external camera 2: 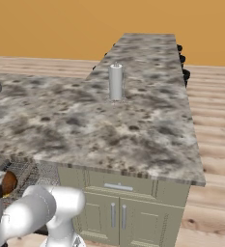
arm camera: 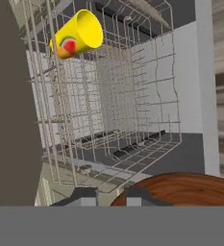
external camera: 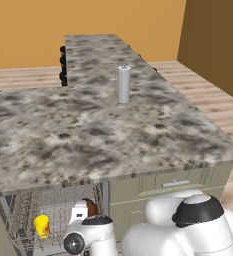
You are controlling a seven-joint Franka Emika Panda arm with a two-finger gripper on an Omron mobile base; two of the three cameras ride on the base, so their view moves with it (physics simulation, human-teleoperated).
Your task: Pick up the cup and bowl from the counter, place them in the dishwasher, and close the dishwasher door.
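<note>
In the left base view, the yellow cup (external camera: 41,226) sits in the wire rack (external camera: 33,210) of the dishwasher (external camera: 48,215), low under the table (external camera: 98,125). Just right of it, my fingers (external camera: 83,210) are closed on the rim of the brown bowl (external camera: 91,206), which hangs at the rack's right side, clear of the cup. Further right on the tabletop a tall grey cylinder (external camera: 123,83) stands upright, well apart from everything else, and below the table edge is a pale olive drawer (external camera: 175,182) with a metal handle.

From my hand, the cup (arm camera: 77,34) is at the upper left inside the rack (arm camera: 113,96); its long axis runs from lower left to upper right in that tilted picture, open mouth toward the upper right and the red mark on its side facing me. My 2 finger tips (arm camera: 108,197) stand close together at the bottom, and the bowl (arm camera: 180,188) lies against the right one, its rounded brown surface spreading right.

In the right base view, the bowl (external camera 2: 8,182) shows at the far left, in front of the rack (external camera 2: 32,173).
</note>
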